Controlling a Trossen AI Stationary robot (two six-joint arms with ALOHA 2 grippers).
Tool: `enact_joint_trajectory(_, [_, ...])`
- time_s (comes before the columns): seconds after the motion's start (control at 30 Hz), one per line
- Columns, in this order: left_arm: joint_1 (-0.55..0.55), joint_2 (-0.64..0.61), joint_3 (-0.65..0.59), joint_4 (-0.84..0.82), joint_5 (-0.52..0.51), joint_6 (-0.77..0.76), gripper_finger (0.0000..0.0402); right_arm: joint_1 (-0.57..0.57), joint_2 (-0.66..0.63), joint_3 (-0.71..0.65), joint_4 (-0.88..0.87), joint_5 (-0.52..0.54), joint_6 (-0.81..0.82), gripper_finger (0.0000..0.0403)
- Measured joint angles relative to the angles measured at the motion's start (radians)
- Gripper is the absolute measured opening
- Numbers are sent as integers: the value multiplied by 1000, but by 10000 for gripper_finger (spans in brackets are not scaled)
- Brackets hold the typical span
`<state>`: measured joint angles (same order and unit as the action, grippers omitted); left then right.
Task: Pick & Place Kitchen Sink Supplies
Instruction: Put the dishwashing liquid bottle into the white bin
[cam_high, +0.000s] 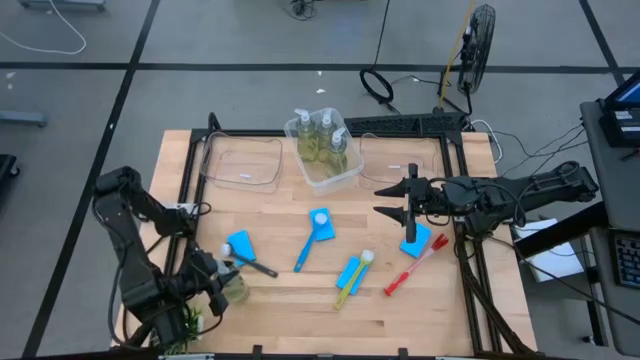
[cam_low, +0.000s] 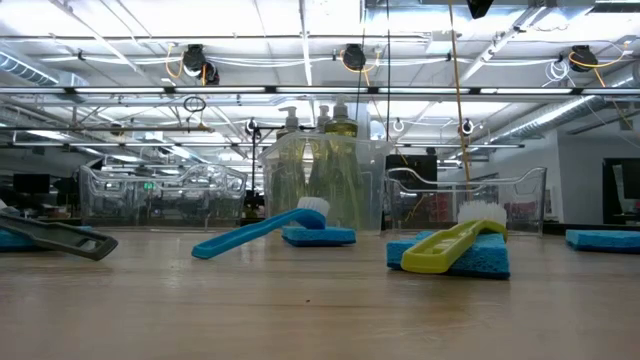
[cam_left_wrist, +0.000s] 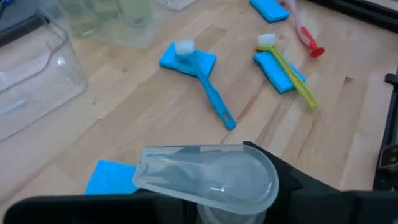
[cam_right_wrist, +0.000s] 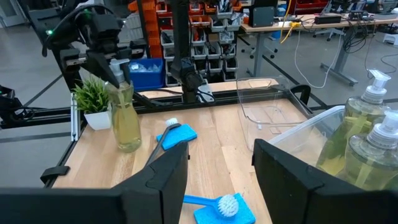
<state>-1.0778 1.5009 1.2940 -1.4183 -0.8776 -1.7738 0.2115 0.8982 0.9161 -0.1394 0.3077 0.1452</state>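
My left gripper (cam_high: 222, 278) is at the table's near left, shut on a clear pump bottle of yellowish soap (cam_high: 236, 290), which also shows in the right wrist view (cam_right_wrist: 126, 124). Three more soap bottles stand in a clear bin (cam_high: 323, 150) at the far middle. Blue sponges (cam_high: 240, 245) (cam_high: 322, 228) (cam_high: 349, 270) (cam_high: 415, 238) lie flat on the table. A black brush (cam_high: 257, 266), a blue brush (cam_high: 304, 252), a yellow-green brush (cam_high: 347, 285) and a red brush (cam_high: 412, 268) lie among them. My right gripper (cam_high: 388, 201) is open and empty, above the table's right part. My left gripper holds the soap bottle at its top, by the neck under the pump head (cam_right_wrist: 115, 78). The clear pump head (cam_left_wrist: 205, 174) sticks out past the fingers. The bottle stays upright below the gripper, its base (cam_right_wrist: 129, 148) at the tabletop; whether it rests there I cannot tell.
Two empty clear bins (cam_high: 243, 163) (cam_high: 398, 158) stand on either side of the bottle bin at the far edge. A small green potted plant (cam_high: 188, 322) stands at the near left corner, close to the held bottle. Bare wood lies along the near edge.
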Motion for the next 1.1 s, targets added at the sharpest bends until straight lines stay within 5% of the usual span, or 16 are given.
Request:
enact_joint_trajectory(0.33, [132, -79, 152, 14, -111, 252, 109, 0, 3, 0, 10, -22, 50, 171])
enact_joint_trajectory(0.6, [329, -89, 301, 253, -145, 797, 109, 0, 91, 0, 119, -191, 102, 171])
enact_joint_trajectory(0.83, [541, -88, 314, 721, 35, 1337, 109, 0, 212, 0, 341, -235, -25, 193])
enact_joint_trajectory(1.1, [749, -75, 315, 1043, 268, 1578, 109, -52, 251, 0, 448, -229, -83, 271])
